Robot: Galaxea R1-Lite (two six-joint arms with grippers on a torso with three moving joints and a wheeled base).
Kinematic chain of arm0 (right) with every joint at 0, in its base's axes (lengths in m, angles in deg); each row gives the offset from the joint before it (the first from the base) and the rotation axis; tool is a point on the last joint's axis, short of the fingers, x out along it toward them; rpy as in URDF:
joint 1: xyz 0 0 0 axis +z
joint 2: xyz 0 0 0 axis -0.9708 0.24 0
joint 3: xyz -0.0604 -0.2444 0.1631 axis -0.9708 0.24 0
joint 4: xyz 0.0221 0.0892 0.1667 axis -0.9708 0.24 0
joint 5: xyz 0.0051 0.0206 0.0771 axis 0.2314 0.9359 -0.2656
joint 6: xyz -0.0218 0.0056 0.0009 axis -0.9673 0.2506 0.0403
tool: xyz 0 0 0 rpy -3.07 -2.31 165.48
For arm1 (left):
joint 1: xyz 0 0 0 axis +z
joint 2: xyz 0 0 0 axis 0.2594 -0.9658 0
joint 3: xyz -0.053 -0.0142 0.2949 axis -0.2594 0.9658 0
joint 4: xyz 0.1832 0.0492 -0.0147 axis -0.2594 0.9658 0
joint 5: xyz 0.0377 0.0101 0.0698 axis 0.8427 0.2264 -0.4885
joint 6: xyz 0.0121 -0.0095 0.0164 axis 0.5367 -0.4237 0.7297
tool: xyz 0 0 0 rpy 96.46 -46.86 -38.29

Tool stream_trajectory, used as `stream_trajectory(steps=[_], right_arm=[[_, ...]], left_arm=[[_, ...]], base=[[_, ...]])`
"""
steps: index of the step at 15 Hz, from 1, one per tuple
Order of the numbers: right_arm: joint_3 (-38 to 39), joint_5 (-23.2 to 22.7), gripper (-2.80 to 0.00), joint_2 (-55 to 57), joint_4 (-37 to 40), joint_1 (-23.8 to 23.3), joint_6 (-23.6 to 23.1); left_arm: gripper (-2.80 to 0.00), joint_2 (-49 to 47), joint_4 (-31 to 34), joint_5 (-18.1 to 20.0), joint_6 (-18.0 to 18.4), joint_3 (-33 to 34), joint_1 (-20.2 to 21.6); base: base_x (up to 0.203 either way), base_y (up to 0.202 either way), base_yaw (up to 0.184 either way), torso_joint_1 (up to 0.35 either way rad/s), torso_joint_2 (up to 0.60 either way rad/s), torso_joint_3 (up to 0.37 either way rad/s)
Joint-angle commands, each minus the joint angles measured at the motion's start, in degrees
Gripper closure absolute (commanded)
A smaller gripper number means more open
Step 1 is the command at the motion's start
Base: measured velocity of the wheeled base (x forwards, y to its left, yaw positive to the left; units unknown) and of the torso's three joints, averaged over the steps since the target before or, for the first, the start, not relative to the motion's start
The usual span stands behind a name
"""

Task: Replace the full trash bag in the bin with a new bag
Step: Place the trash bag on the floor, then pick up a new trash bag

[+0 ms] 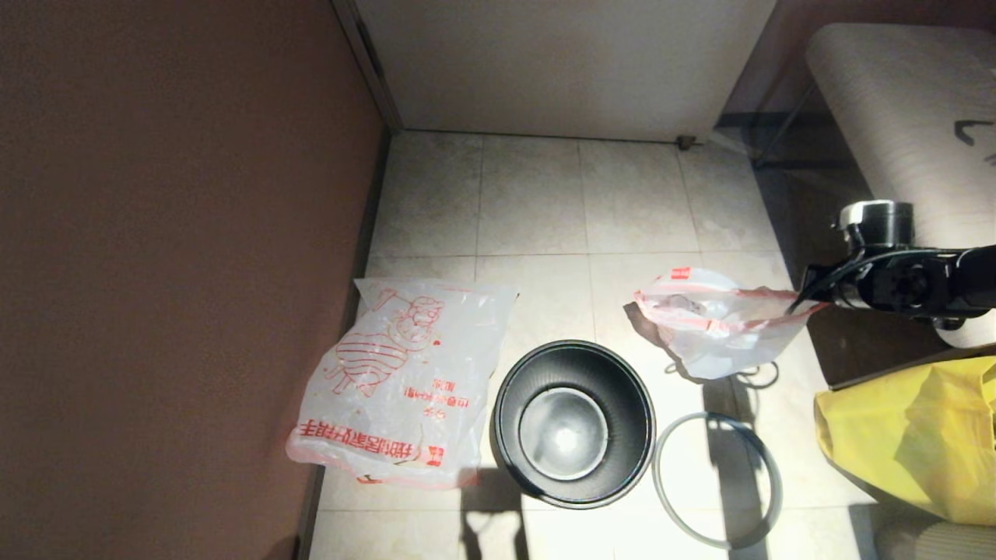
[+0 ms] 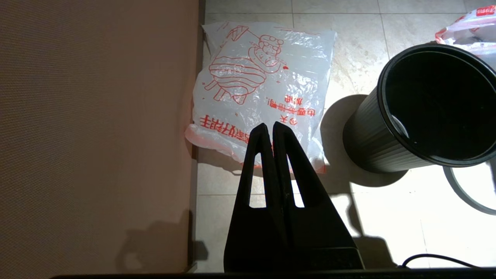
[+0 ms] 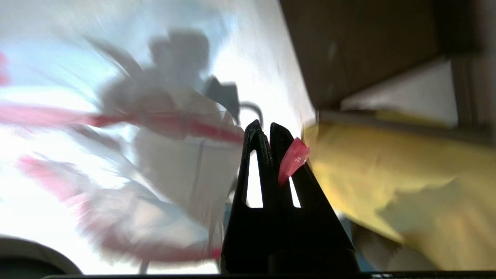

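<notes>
The black ribbed bin (image 1: 573, 424) (image 2: 426, 108) stands unlined on the tiled floor, its silver floor showing. Its grey hoop (image 1: 716, 478) (image 2: 465, 193) lies flat on the tiles to its right. The new bag (image 1: 405, 373) (image 2: 259, 77) lies flat by the brown wall, left of the bin. My left gripper (image 2: 269, 128) hovers shut and empty over that bag's near edge. The full trash bag (image 1: 712, 323) (image 3: 166, 155) rests on the floor, right of and behind the bin. My right gripper (image 1: 808, 299) (image 3: 265, 130) is shut on its red-printed rim.
A big yellow bag (image 1: 910, 435) (image 3: 387, 166) sits at the right, close under my right arm. A brown wall (image 1: 156, 272) bounds the left side, a pale door (image 1: 560, 62) the back. A light-topped piece of furniture (image 1: 903, 117) stands at the back right.
</notes>
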Motion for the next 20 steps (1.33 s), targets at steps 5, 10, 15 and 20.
stream_trajectory(steps=[5,10,15,20], right_arm=[[2.7,0.4,-2.80,1.3,2.0,2.5,0.7],[5.8,1.5,-2.80,-6.3,2.9,5.8,0.2],[9.9,0.5,-2.80,-18.9,9.7,8.1,0.1],[18.7,0.6,0.00,-27.6,10.6,10.3,-1.2]], left_arm=[[0.00,0.0,0.0,0.1,0.0,0.0,0.0],[0.00,0.0,0.0,0.0,0.0,0.0,0.0],[0.00,0.0,0.0,0.0,0.0,0.0,0.0],[0.00,0.0,0.0,0.0,0.0,0.0,0.0]], base=[[0.000,0.000,0.000,0.000,0.00,0.000],[0.000,0.000,0.000,0.000,0.00,0.000],[0.000,0.000,0.000,0.000,0.00,0.000],[0.000,0.000,0.000,0.000,0.00,0.000]])
